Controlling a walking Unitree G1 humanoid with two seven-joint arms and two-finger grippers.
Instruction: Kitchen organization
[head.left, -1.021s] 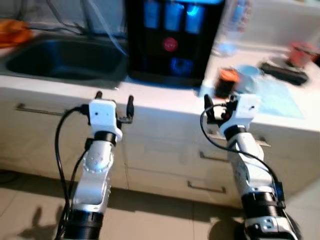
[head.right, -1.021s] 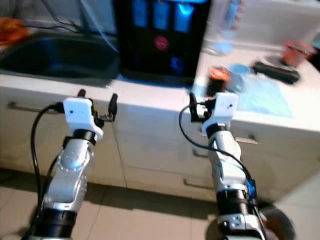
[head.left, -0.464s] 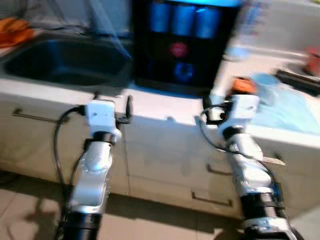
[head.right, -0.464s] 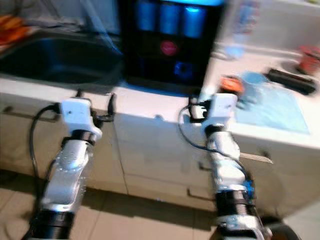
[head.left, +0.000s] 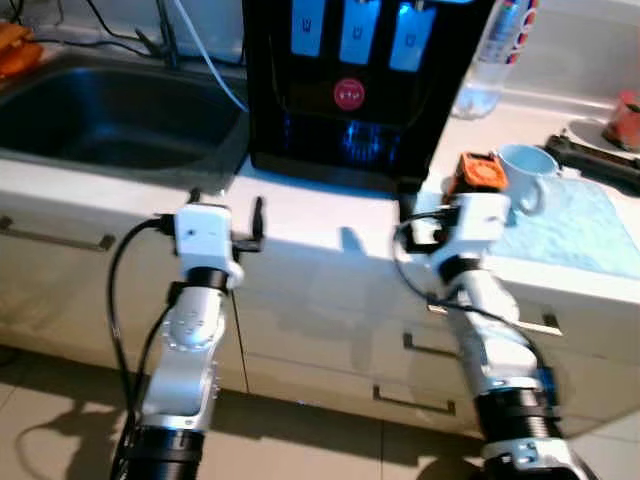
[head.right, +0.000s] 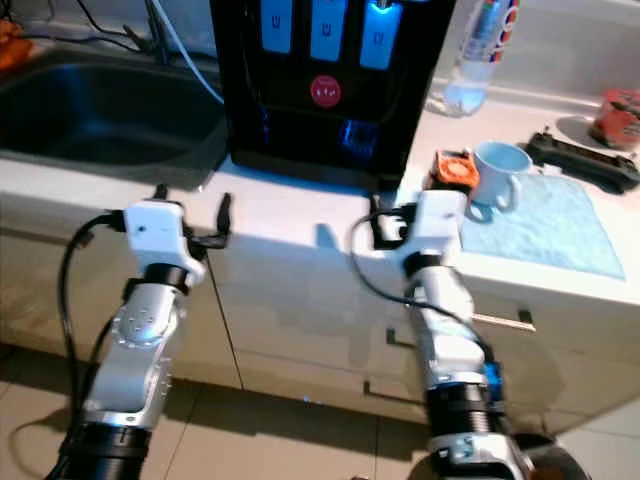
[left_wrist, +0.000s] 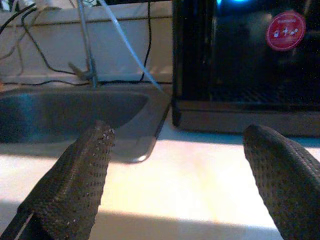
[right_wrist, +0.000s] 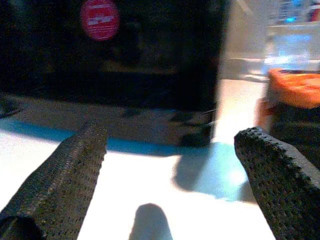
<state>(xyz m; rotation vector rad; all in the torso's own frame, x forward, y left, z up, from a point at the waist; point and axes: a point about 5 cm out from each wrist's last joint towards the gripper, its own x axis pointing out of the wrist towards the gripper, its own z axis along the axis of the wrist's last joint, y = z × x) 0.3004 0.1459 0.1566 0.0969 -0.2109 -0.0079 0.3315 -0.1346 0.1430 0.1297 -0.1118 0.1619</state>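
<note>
A black water dispenser stands on the white counter, with a sink to its left. Right of it sit an orange-topped black item and a light blue mug on a blue mat. My left gripper is open at the counter's front edge, between sink and dispenser, holding nothing. My right gripper is open at the edge just before the orange-topped item, also holding nothing. In the left wrist view the fingers frame the sink corner and the dispenser base.
A clear water bottle stands behind the mug. A long black object and a red item lie at the far right. Cables and a faucet run behind the sink. Drawers with handles sit below the counter.
The whole picture has shifted and sharpened, so the camera moved. Both arms keep the same raised pose with fingers open at the counter edge.
</note>
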